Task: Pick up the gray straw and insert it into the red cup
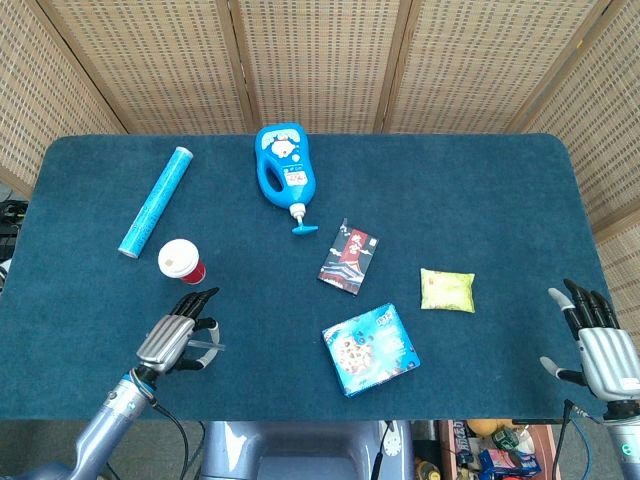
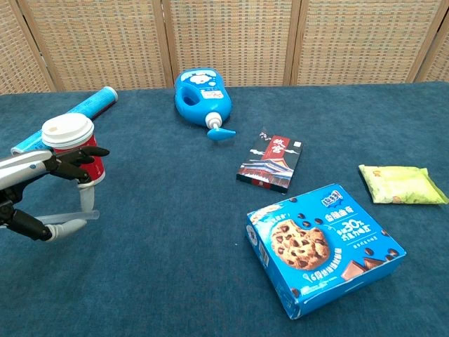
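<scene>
The red cup with a white lid stands upright on the left of the blue table; it also shows in the chest view. Just in front of it my left hand is raised off the cloth. It pinches the gray straw between thumb and a finger, and the straw lies roughly level. The hand's upper fingers reach in front of the cup's side. My right hand hovers at the table's front right corner, fingers spread and holding nothing; the chest view does not show it.
A blue tube lies at the back left, a blue pump bottle at the back centre. A dark packet, a blue cookie box and a yellow-green pouch lie centre-right.
</scene>
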Robot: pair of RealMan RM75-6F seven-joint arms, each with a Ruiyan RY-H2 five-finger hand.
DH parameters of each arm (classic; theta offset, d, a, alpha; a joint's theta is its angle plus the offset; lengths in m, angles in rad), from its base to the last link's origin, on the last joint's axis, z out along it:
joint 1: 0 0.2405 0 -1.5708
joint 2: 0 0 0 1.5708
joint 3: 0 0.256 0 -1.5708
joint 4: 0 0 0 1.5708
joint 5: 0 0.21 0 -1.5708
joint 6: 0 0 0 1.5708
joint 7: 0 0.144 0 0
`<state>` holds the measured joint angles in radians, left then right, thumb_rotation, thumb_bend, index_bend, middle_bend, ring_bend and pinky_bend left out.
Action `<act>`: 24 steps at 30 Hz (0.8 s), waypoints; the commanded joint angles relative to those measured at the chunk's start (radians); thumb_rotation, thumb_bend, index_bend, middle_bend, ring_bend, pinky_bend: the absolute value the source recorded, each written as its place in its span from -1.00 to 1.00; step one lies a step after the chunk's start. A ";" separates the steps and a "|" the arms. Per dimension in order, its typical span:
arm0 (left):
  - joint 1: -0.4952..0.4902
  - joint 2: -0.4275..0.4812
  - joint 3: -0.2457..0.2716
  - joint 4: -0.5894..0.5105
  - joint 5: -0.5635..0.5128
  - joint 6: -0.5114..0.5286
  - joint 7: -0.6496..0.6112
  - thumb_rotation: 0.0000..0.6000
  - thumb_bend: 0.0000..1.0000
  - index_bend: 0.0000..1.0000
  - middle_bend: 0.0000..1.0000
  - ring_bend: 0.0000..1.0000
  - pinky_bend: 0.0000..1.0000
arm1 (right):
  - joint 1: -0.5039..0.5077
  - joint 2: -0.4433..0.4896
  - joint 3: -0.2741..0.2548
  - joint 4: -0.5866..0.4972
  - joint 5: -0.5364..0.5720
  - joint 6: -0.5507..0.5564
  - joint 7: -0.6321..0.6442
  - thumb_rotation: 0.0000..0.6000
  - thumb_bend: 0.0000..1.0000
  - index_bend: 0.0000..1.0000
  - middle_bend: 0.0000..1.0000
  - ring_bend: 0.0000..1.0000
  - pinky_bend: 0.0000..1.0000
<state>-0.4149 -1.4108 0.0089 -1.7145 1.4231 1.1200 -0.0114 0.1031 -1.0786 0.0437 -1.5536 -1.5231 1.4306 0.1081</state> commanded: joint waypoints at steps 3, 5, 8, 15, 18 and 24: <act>-0.022 0.113 0.004 -0.054 0.192 0.062 -0.315 1.00 -0.09 0.19 -1.00 -1.00 -1.00 | 0.001 -0.004 0.000 -0.001 0.001 -0.002 -0.010 1.00 -1.00 -1.00 -1.00 -1.00 -1.00; -0.031 0.140 0.003 -0.080 0.204 0.061 -0.397 1.00 -0.08 0.19 -1.00 -1.00 -1.00 | 0.001 -0.005 -0.001 -0.001 0.003 -0.004 -0.012 1.00 -1.00 -1.00 -1.00 -1.00 -1.00; -0.053 0.203 -0.014 -0.105 0.234 0.081 -0.561 1.00 -0.08 0.19 -1.00 -1.00 -1.00 | 0.000 -0.006 0.002 0.000 0.006 0.000 -0.016 1.00 -1.00 -1.00 -1.00 -1.00 -1.00; -0.101 0.294 -0.073 -0.058 0.258 0.141 -0.935 1.00 0.04 0.20 -1.00 -1.00 -1.00 | 0.004 -0.010 0.008 0.005 0.022 -0.010 -0.021 1.00 -1.00 -1.00 -1.00 -1.00 -1.00; -0.107 0.303 -0.093 -0.026 0.250 0.164 -0.999 1.00 0.05 0.20 -1.00 -1.00 -1.00 | 0.005 -0.012 0.011 0.007 0.027 -0.012 -0.023 1.00 -1.00 -1.00 -1.00 -1.00 -1.00; -0.109 0.247 -0.162 0.074 0.175 0.241 -1.234 1.00 0.15 0.22 -1.00 -1.00 -1.00 | 0.011 -0.020 0.019 0.015 0.050 -0.027 -0.040 1.00 -1.00 -1.00 -1.00 -1.00 -1.00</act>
<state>-0.5166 -1.1355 -0.1091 -1.7034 1.6375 1.3115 -1.1324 0.1130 -1.0972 0.0615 -1.5400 -1.4757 1.4061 0.0703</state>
